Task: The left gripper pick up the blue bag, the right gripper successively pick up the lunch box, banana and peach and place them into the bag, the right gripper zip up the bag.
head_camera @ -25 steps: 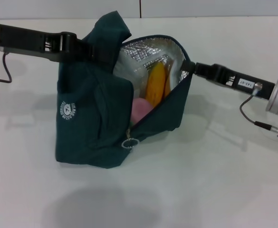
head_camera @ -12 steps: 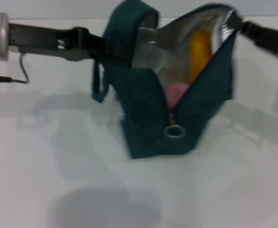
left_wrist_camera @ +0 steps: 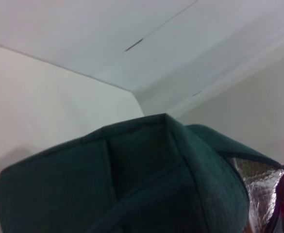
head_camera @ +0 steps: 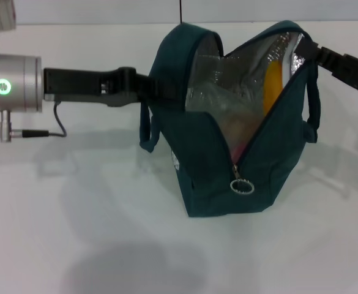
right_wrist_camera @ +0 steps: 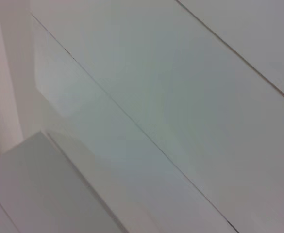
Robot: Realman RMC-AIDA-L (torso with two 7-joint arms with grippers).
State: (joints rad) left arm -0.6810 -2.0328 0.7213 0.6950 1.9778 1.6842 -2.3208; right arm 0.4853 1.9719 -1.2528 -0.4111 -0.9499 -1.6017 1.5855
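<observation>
A large dark teal fabric lunch bag with silver foil lining stands upright on a white tabletop, near the middle of the head view and slightly toward the robot's right. Its mouth gapes open in a tall wedge, with the zipper undone down the front and a round metal ring zipper pull hanging low at the bottom of the opening. Inside, against the crinkled foil, a strip of yellow-orange banana stands upright near the right wall, and a faint patch of pink peach shows lower down; a clear plastic lunch box may lie behind the glare of the foil, but it cannot be made out. One loop handle droops down the bag's left side. The black skeletal left gripper reaches in level from the left and is clamped on the bag's upper left edge, its silver wrist bearing a glowing green ring. The black right gripper meets the bag's upper right rim; its fingers are closed on the fabric. The left wrist view looks down over the bag's teal top.
</observation>
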